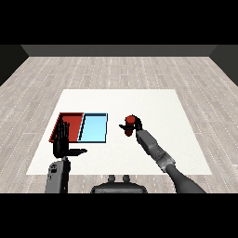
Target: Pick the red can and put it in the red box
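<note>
A red can [130,120] stands on the white table [139,102], to the right of the trays. My right hand [131,127] is curled round it from the right side, hiding part of its middle. The red tray [73,116] lies at the left, and the light blue tray [94,127] touches its right side. My left hand [62,139] is raised over the near left part of the red tray, fingers straight and thumb pointing right, holding nothing.
The table's near edge [116,175] runs under my forearms. A wooden floor [116,69] surrounds the table. The right forearm [153,146] slants in from the lower right.
</note>
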